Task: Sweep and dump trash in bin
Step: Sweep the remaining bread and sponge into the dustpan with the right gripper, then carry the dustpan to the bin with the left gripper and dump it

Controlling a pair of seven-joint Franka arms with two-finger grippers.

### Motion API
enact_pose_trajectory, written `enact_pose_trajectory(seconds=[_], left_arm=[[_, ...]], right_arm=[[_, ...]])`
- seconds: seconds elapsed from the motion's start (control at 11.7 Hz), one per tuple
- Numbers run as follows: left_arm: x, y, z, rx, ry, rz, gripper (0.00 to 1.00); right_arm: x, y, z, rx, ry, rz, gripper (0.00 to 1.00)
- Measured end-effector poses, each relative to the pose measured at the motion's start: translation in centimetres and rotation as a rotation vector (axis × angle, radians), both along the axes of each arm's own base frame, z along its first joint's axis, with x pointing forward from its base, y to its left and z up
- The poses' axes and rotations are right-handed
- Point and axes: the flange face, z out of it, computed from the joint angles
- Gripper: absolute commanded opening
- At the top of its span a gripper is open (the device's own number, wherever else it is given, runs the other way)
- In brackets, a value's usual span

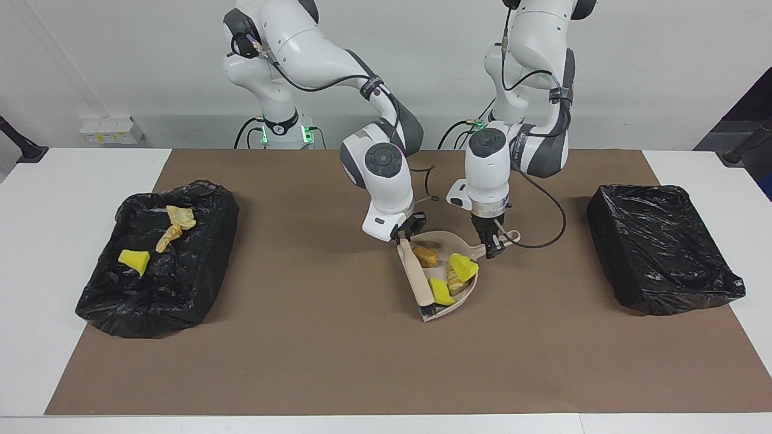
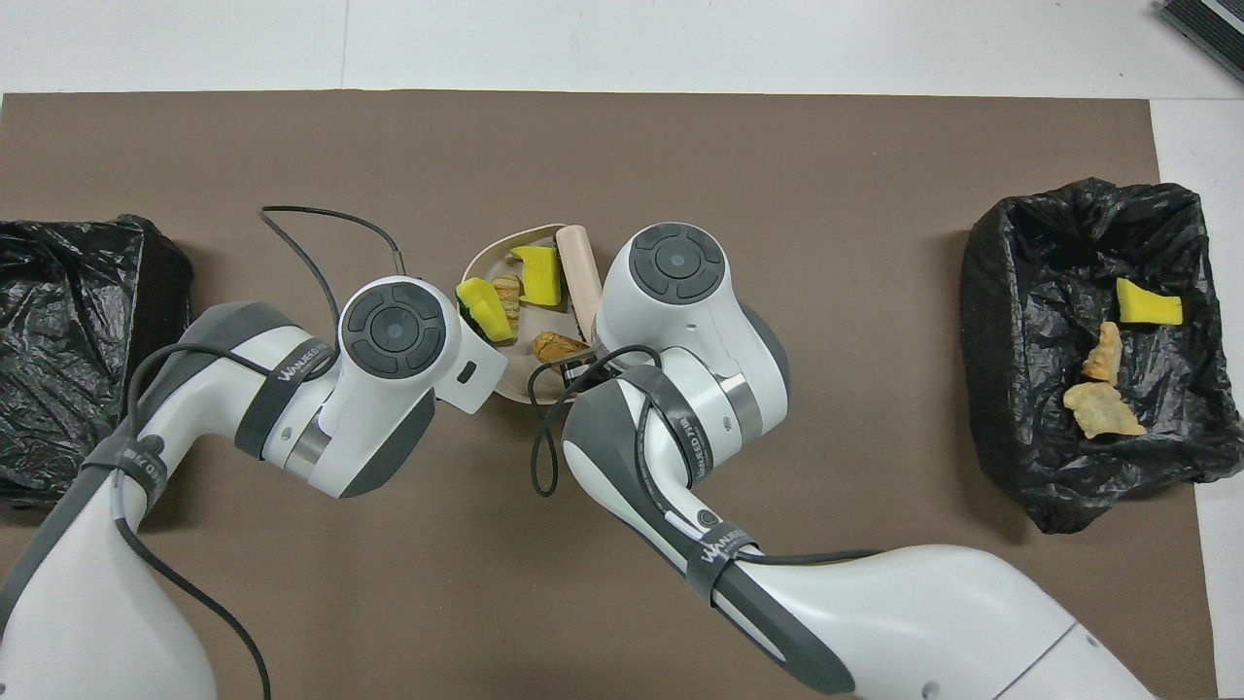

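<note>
The beige dustpan [image 1: 445, 239] lies mid-table, and my left gripper [image 1: 490, 246] is shut on its handle. My right gripper [image 1: 406, 232] is shut on the brush [image 1: 417, 277], whose pale handle lies across the pan's open edge with the black bristles at its tip. Inside the pan sit pieces of trash: a tan lump [image 1: 425, 257], a yellow chunk [image 1: 441, 293] beside the brush, and another yellow chunk [image 1: 463, 266] on a tan piece by the handle. In the overhead view the dustpan [image 2: 489, 257] and brush [image 2: 580, 267] show between the two wrists, which hide both grippers.
A black-lined bin [image 1: 199, 253] at the right arm's end holds a yellow chunk [image 1: 134, 260] and tan pieces [image 1: 175, 227]. A second black-lined bin [image 1: 660, 247] stands at the left arm's end. A brown mat [image 1: 362, 361] covers the table.
</note>
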Motion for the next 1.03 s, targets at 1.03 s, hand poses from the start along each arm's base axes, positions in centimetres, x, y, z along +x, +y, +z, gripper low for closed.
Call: enact_pose_trajectory(seconds=[1.03], left_arm=[[4.1,25.5,11.4,-0.020,-0.019,-0.150,0.00]], right_arm=[[-7.1,1.8,3.1,-0.152,0.104,-0.205,0.00]])
